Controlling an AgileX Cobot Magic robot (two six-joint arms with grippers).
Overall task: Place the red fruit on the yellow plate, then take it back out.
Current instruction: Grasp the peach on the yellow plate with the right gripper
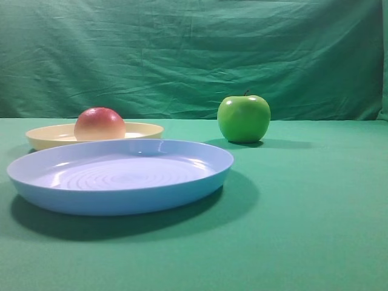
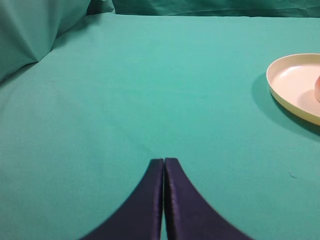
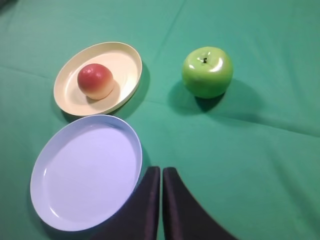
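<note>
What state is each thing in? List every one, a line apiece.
Round red peach-like fruit: resting in the yellow plate, not held.
Shallow pale-yellow plastic plate: upright on the cloth, holding the fruit.
Larger light-blue ringed plate: upright, empty.
Shiny green apple with stem: upright on the cloth, apart from both plates.
Left gripper: jaws shut, holding nothing.
Right gripper: jaws shut, holding nothing.

A staged lab-style test setup: a wrinkled green fabric backdrop [image 1: 194,54] hangs just behind the matching green cloth-covered table [image 1: 315,212], with only plastic-looking props set out before it.
</note>
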